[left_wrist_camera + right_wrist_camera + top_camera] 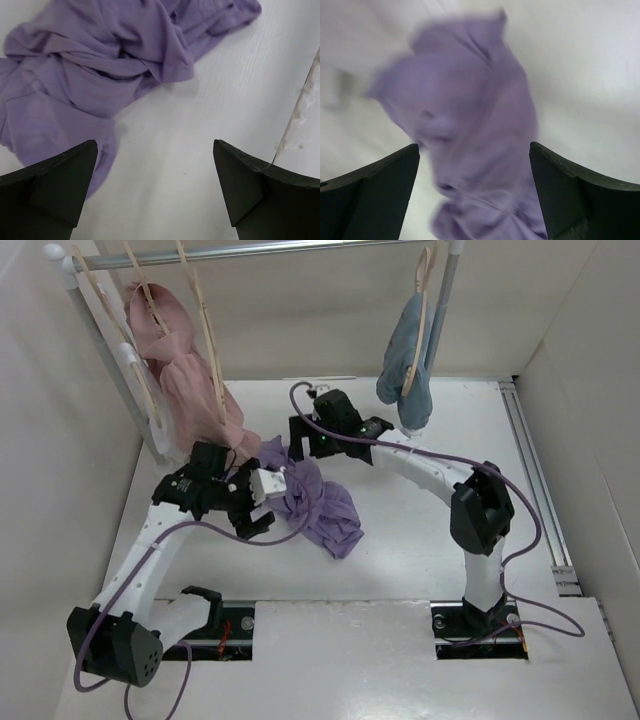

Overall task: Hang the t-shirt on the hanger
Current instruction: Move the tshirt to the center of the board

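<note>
The lavender-purple, short-sleeved soft fabric t-shirt is seen crumpled in a loose heap at the centre of the overhead frame, lying on the white counter and not yet on any hanger. A thin, pale tan wooden clothes hanger is hung from the metal rail at the upper left of the frame, beside a dusty-pink garment; whether it is bare cannot be told for certain. A light-blue garment is hung at the upper right.

The left tool is held wide open over bare counter, with nothing gripped; the shirt fills the upper left of its view, and one edge runs under the left finger. The right tool is also spread wide, with the shirt seen blurred below and between its jaws, and no cloth appears to be pinched.

The shirt is judged to be light, limp and easily bunched, so it is likely to sag and fold when lifted. A hold at the collar or shoulder seam would be best, but neither can be picked out among the folds. A raised ridge of cloth could be pinched first.

No brand, label or writing can be read.
</note>
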Tool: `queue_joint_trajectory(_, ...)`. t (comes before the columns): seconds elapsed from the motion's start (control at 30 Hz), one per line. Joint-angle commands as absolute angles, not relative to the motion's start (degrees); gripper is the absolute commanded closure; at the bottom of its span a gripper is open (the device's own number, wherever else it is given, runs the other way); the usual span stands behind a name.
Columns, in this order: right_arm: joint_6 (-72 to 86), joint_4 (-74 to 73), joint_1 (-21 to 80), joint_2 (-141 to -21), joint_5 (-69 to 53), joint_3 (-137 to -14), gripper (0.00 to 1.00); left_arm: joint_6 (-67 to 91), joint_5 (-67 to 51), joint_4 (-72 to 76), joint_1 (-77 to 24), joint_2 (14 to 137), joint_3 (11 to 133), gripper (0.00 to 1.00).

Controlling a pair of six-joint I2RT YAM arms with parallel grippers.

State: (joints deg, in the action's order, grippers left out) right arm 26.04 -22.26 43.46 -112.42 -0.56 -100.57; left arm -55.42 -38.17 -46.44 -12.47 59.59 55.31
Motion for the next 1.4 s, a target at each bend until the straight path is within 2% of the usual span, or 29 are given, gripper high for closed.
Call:
queue_joint_trajectory(0.0,17.8,-29.8,41.8,-109.5,0.1,-94.3,0.05,-59.2,-33.3,-49.0,-18.4,56.9,51.5,0.0)
queue_joint_trajectory(0.07,17.8,-25.4,39.7,-105.8,-2.2,-85.9,0.05,-59.2,-30.0,-47.7,-22.5,55.1,48.8,0.0)
queue_joint_trajectory(0.17,15.9,-22.4,38.1,-101.4,-5.3,-80.8,0.09,-53.3,-21.1,-40.5,-31.9,52.1,43.2,0.0)
queue_joint_trajectory(0.23,12.1,-22.4,37.2,-101.4,-10.3,-80.2,0.15,-50.1,-15.5,-33.3,-38.1,52.1,40.3,0.0)
queue_joint_trajectory(0.27,10.6,-22.4,36.4,-101.4,-12.0,-79.6,0.17,-48.8,-14.7,-31.2,-39.7,53.1,39.7,0.0)
queue_joint_trajectory(0.3,8.5,-23.1,35.9,-102.8,-13.4,-79.6,0.25,-46.5,-14.7,-29.2,-41.0,54.0,39.7,0.0)
queue_joint_trajectory(0.37,6.9,-23.1,35.3,-103.4,-18.9,-79.6,0.3,-44.8,-14.7,-22.9,-43.5,57.1,39.7,0.0)
queue_joint_trajectory(0.43,5.9,-21.5,33.8,-105.0,-24.2,-78.4,0.3,-44.3,-15.2,-18.4,-44.1,59.4,39.2,0.07)
queue_joint_trajectory(0.47,5.9,-19.9,33.8,-105.6,-28.4,-78.4,0.28,-46.5,-16.8,-14.0,-45.0,61.7,39.2,0.19)
queue_joint_trajectory(0.53,5.4,-18.7,33.1,-106.6,-30.5,-80.4,0.27,-48.9,-18.4,-8.8,-45.6,64.1,38.5,0.35)
queue_joint_trajectory(0.57,5.4,-18.7,33.1,-108.0,-31.1,-81.4,0.23,-49.7,-18.4,-6.1,-47.3,67.0,38.5,0.39)
queue_joint_trajectory(0.63,4.7,-18.0,33.1,-109.9,-32.8,-85.7,0.22,-55.3,-21.0,-2.5,-48.8,70.6,39.8,0.29)
queue_joint_trajectory(0.73,3.2,-18.5,33.1,-115.3,-34.7,-90.8,0.2,-61.7,-26.4,-1.8,-50.9,76.6,42.8,0.21)
queue_joint_trajectory(0.87,3.2,-19.3,33.1,-122.2,-37.3,-96.0,0.2,-66.5,-26.8,-1.8,-52.1,87.6,46.6,0.05)
queue_joint_trajectory(0.97,3.2,-20.0,33.7,-122.8,-35.2,-96.0,0.22,-68.2,-22.5,-2.3,-52.1,92.4,48.7,0.04)
queue_joint_trajectory(1.03,3.2,-19.4,33.0,-122.1,-35.2,-93.4,0.34,-70.4,-21.9,-1.2,-52.1,93.8,48.7,0.13)
queue_joint_trajectory(1.07,3.7,-18.0,33.0,-122.1,-35.8,-92.6,0.43,-70.4,-21.4,-1.2,-52.1,93.8,48.2,0.25)
queue_joint_trajectory(1.1,3.7,-17.5,32.4,-121.5,-35.8,-91.4,0.53,-71.0,-20.8,-1.2,-52.8,93.8,48.2,0.42)
queue_joint_trajectory(1.13,4.3,-17.5,31.8,-120.9,-36.4,-90.9,0.76,-71.0,-20.8,-2.6,-52.8,93.8,48.7,0.59)
queue_joint_trajectory(1.17,5.0,-16.0,31.8,-120.8,-36.4,-90.4,0.88,-71.0,-20.8,-6.0,-52.8,93.8,48.7,1.0)
queue_joint_trajectory(1.2,5.0,-15.3,30.5,-119.9,-36.4,-88.8,0.99,-70.1,-20.8,-7.8,-52.8,93.1,49.5,1.0)
queue_joint_trajectory(1.37,9.1,-13.9,26.5,-110.7,-28.8,-79.6,1.0,-75.2,-23.3,-25.7,-49.1,83.6,49.5,1.0)
